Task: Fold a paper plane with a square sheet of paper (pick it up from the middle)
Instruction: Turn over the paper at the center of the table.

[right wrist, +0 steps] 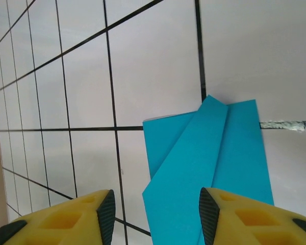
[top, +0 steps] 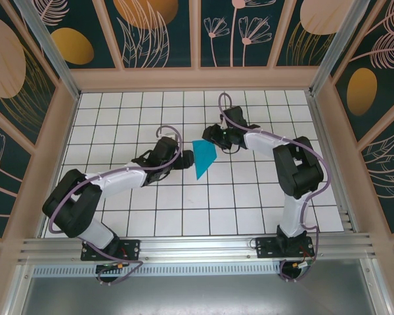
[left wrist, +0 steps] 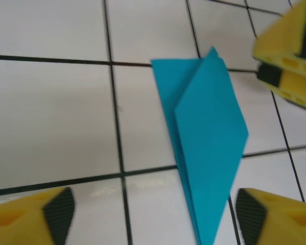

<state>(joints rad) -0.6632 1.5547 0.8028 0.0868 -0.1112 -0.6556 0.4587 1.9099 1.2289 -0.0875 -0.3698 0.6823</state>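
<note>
The teal-blue square sheet of paper, folded into a narrow pointed paper plane (top: 203,158) with creased layers, lies on the white grid floor in the middle. My left gripper (top: 183,159) stands open just left of it. In the left wrist view the plane's point (left wrist: 209,138) reaches down between the wide-apart fingers, close to the right pad (left wrist: 249,214). My right gripper (top: 214,140) is open at the plane's upper right. In the right wrist view the plane (right wrist: 209,163) lies between and partly under its fingertips (right wrist: 209,212). The right gripper's yellow fingers (left wrist: 288,51) show in the left wrist view.
The white tiled floor (top: 151,197) is ringed by a wooden frame with patterned walls (top: 65,105). A metal rail (top: 197,248) runs along the near edge by both arm bases. Bare tiles lie all round the plane.
</note>
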